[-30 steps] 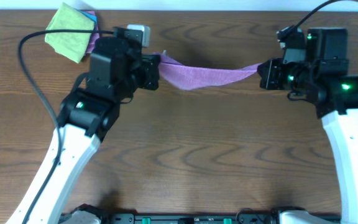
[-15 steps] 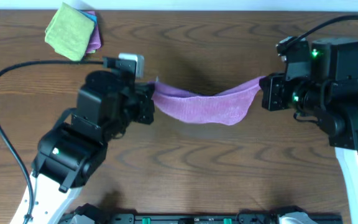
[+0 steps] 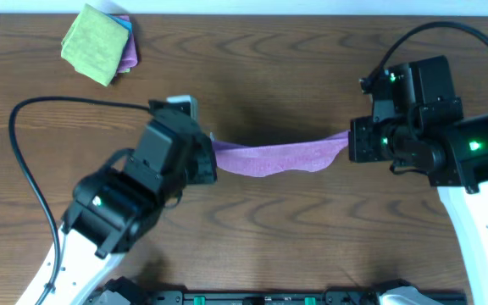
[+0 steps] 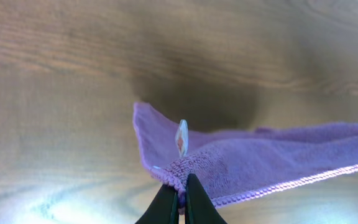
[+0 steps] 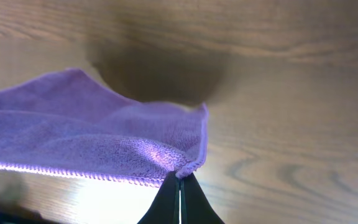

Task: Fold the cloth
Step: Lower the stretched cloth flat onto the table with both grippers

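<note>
Your left gripper [image 4: 180, 193] and right gripper [image 5: 179, 182] are each clamped on a corner of the cloth [image 3: 274, 158], slung between them above the surface [image 3: 269, 233]. Judged mid-spread. Next you should lower both ends evenly.

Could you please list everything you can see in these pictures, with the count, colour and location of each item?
purple cloth: one, purple, hanging above the middle of the table, stretched between the two grippers and sagging slightly.
pile of folded cloths: one pile, green on top with blue and pink edges showing beneath, far left corner of the table.
table: one, dark brown wood grain, fills the view.
cables: two, black, one looping off each arm.
arms: two, black with white lower links, left and right of the cloth.
left gripper: one, black, shut on the cloth's left corner.
right gripper: one, black, shut on the cloth's right corner.
</note>
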You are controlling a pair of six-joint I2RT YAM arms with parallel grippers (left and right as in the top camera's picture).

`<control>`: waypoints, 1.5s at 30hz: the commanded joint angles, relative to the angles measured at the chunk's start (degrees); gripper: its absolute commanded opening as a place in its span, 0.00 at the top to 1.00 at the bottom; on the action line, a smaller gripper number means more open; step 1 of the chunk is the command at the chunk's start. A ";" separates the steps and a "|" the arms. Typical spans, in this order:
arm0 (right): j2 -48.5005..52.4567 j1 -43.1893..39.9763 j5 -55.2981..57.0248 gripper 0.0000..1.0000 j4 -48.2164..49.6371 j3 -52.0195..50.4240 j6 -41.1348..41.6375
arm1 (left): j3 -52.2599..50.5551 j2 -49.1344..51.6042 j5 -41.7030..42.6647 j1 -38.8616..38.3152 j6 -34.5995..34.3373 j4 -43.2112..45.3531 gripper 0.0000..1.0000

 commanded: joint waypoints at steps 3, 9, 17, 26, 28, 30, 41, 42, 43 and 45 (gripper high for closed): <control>-3.34 2.97 6.75 0.98 -3.13 0.37 3.93 | 0.94 -3.87 -12.85 -9.68 -7.91 -2.62 0.94; -8.31 6.54 7.37 0.99 -9.16 0.37 9.73 | 0.94 -4.68 -19.58 -19.82 -17.97 -8.68 0.94; -5.92 7.48 7.37 0.98 -10.43 -1.66 11.72 | 0.92 -2.58 -25.14 -19.80 -21.38 -11.82 0.94; 7.52 6.82 7.43 0.99 2.23 -5.05 9.49 | 0.92 10.86 -15.47 -3.48 -6.21 -3.37 0.95; 10.78 5.81 7.43 0.99 6.47 -5.05 8.46 | 0.92 14.64 -13.51 0.90 -1.16 1.49 0.95; 13.73 4.46 7.50 0.99 10.43 -5.05 8.02 | 0.92 18.18 -10.25 4.76 1.95 5.55 0.94; 25.27 0.96 10.95 0.99 30.95 -5.05 5.68 | 0.92 35.60 5.03 17.22 11.76 31.50 0.94; 25.73 0.87 12.20 0.99 32.81 -5.05 5.68 | 0.92 36.54 5.99 17.57 12.22 33.88 0.94; 26.25 0.72 13.77 0.99 35.23 -5.05 5.66 | 0.94 37.64 7.37 17.99 13.25 36.81 0.94; 27.19 0.22 16.87 0.75 39.91 -5.05 5.35 | 0.94 38.97 8.04 18.56 13.81 40.87 0.64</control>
